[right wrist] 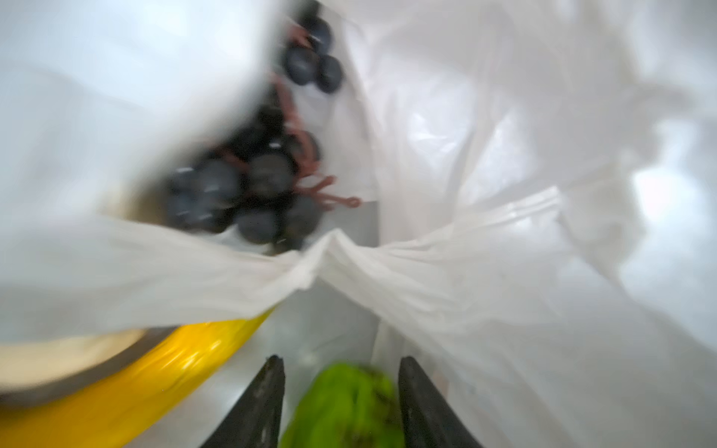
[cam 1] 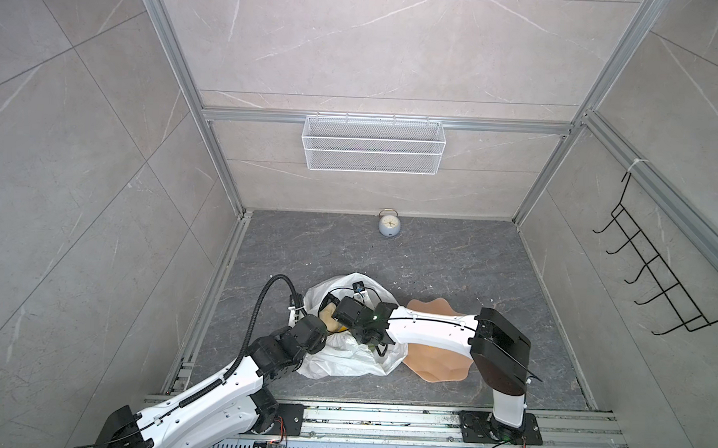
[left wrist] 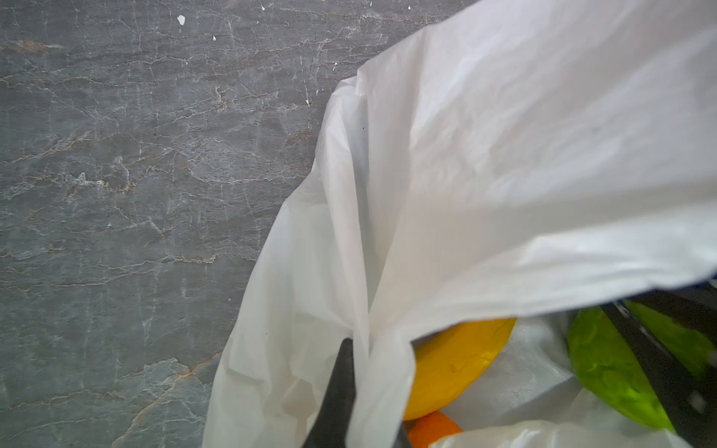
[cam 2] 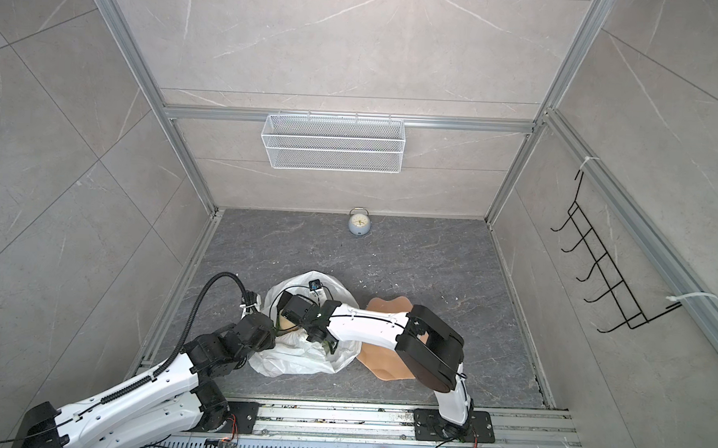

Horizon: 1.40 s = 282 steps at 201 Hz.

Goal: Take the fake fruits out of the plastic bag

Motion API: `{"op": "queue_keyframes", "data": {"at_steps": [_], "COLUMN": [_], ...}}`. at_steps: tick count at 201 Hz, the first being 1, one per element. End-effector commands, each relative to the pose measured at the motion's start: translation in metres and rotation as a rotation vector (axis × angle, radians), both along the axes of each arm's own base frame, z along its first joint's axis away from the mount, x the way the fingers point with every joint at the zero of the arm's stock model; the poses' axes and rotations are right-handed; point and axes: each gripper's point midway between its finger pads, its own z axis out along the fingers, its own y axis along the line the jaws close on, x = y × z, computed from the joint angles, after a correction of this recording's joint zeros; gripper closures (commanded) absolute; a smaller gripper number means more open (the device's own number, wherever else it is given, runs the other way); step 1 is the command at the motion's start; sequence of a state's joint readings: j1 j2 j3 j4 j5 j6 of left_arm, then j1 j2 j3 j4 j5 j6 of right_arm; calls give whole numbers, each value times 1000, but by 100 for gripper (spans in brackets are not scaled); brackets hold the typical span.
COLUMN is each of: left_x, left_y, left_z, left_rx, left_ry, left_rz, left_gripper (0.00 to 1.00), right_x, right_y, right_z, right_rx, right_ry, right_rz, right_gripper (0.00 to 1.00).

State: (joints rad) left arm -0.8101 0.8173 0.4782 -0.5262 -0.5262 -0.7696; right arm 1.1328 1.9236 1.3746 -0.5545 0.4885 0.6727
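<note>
Right pincer (right wrist: 341,388), jaws flanking the green fruit (right wrist: 345,407) with grip uncertain, and left pincer (left wrist: 361,372), pinching the plastic bag (cam 1: 343,357) on the table (cam 1: 430,257): every visible fruit lies bagged.

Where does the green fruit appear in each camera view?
Both top views: unseen; the right arm covers it inside the plastic bag.
Left wrist: green fruit at the picture's lower right.
Right wrist: bottom centre, between the right gripper fingers.
Shared landmark: the white plastic bag, in every view.
</note>
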Motion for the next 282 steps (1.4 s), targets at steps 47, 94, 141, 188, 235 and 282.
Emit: {"op": "queue_keyframes", "data": {"at_steps": [47,94,141,188,235,282], "left_x": [3,3,3,3,2,2], "left_y": [0,1,0,3,8,7], "left_z": [3,1,3,6,10,7], "left_rx": [12,18,17,18,28,30], "left_ry": [-21,-18,-18,-28,-39,-27], "left_rz": [2,4,1,14,26,24], "left_gripper": [100,100,100,100,100,100], "right_x": [-10,-11,-14,-25,-27,-15], "right_y": [-8,-24,-26,-41,-41,-9], "right_z": [19,2,-26,-55,-69,-15], "right_rx": [-22,-64,-103,-174,-144,13], "right_ry": [-52,-27,35,111,167,66], "right_rz": [11,-28,-24,-47,-36,33], "right_gripper": [42,37,35,31,29,46]}}
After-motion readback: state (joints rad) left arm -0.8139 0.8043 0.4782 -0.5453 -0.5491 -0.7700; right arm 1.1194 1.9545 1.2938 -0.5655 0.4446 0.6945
